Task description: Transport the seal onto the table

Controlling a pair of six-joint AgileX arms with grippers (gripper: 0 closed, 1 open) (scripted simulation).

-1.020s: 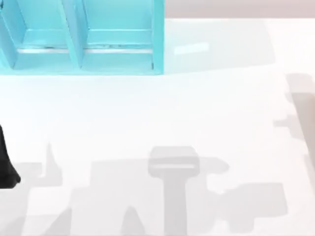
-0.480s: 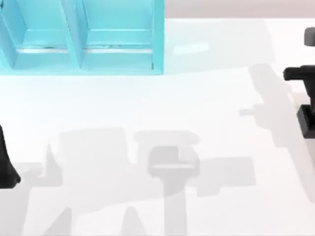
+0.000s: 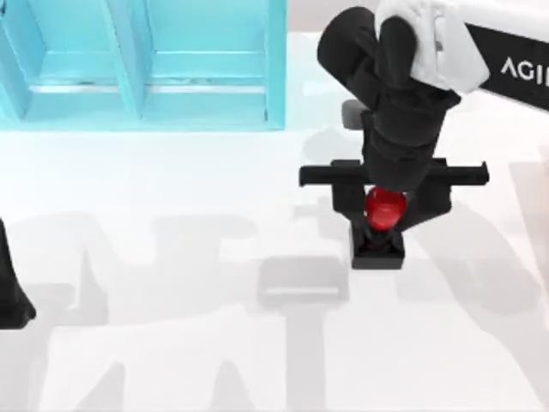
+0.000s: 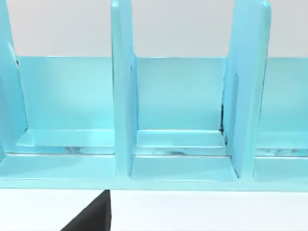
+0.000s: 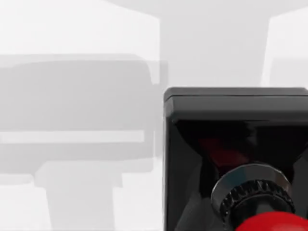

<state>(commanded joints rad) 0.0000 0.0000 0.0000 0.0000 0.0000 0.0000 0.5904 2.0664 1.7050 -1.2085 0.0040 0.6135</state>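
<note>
Since half a second ago the right arm has been swung in from the top view's right edge toward the middle of the table (image 3: 171, 189), and the seal (image 3: 383, 225) has been brought with it; a second ago neither was in view there. The right gripper (image 3: 383, 215) is now placed in front of the light blue shelf unit (image 3: 141, 69) and off beyond its right-hand corner, pointing down. Its fingers are closed about the seal's red knob, with the black square base hanging just below them. In the right wrist view the seal (image 5: 236, 159) is seen close up, black block outward, red knob (image 5: 272, 224) nearest the camera, white surface beyond. Whether the base is already touching the table cannot be told; a shadow is cast beneath, so it is judged to be slightly raised or just at contact. Carrying is judged nearly done: lowering and release remain. The left gripper (image 3: 13, 292) is parked in front of the shelf, at the picture's left edge, with the shelf compartments (image 4: 180, 115) facing its wrist camera.
</note>
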